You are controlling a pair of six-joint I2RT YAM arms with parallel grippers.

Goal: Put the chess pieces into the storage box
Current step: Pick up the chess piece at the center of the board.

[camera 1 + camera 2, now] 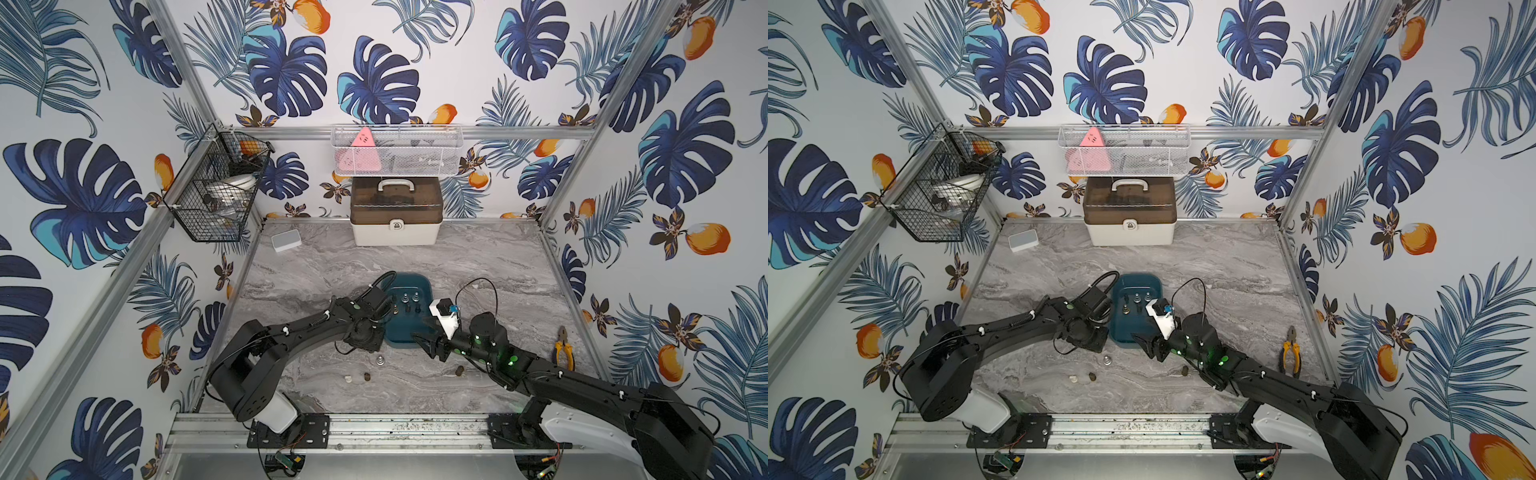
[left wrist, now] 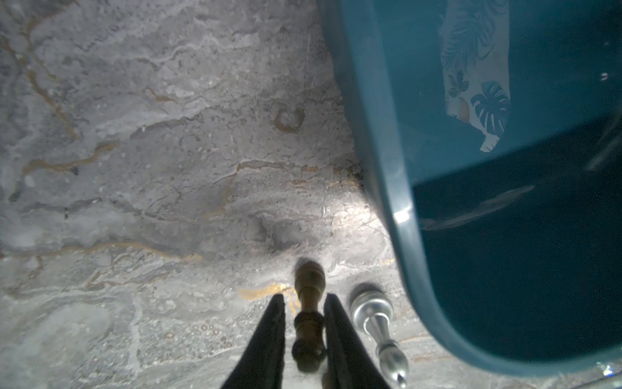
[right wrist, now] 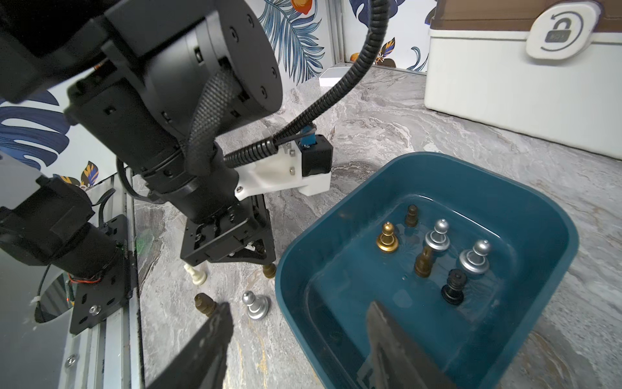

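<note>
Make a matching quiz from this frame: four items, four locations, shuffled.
Items:
1. pliers
2. black chess piece
3. whitish chess piece
4. case with handle

Places:
A. inside the teal box
B. at the back of the table
C. on the table, on the robot's side of the box
D. near the table's right edge

Pairs: 1-D, 2-A, 3-C, 4-B
</note>
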